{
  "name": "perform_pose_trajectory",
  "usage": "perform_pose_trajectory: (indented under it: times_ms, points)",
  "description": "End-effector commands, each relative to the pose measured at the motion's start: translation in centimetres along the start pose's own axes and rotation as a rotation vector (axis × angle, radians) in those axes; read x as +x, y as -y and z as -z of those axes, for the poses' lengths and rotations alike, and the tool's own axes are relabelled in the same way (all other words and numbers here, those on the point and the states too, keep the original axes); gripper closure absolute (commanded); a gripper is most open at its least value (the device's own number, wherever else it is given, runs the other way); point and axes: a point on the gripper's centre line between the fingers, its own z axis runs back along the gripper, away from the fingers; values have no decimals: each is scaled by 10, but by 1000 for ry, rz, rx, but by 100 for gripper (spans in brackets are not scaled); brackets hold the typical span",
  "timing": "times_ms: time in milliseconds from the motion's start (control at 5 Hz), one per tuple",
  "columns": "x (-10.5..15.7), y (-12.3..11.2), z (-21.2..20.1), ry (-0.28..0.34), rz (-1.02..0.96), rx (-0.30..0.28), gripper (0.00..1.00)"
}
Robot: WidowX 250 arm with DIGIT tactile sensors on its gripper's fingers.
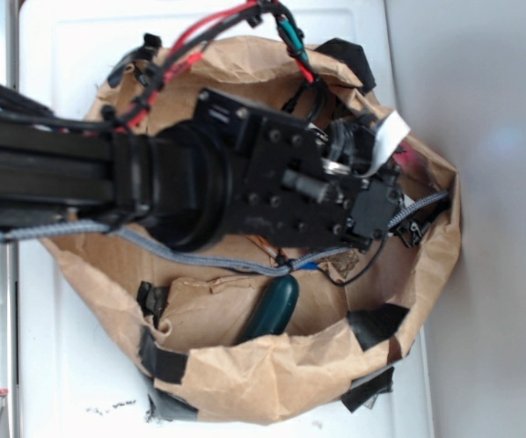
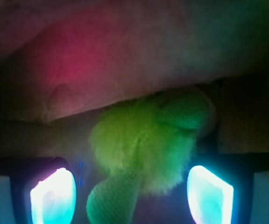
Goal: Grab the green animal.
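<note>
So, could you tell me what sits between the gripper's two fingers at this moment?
In the wrist view, the green animal lies between the two glowing fingers, with the gripper open around it. The exterior view hides this behind the arm.

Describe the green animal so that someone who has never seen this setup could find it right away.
Start at the crumpled brown paper bag on the white surface, where the gripper reaches inside. The green animal sits between its glowing fingertips. It is fuzzy and lime green, unlike the smooth dark green oblong object lying in the bag.
</note>
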Motion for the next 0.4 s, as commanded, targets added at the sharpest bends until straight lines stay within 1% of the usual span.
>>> perform_pose_trajectory:
  times_ms: [0,200]
  points:
    - [-8,5,10,48,59,-13,37]
    - [-3,3,3,63,41,-43,100]
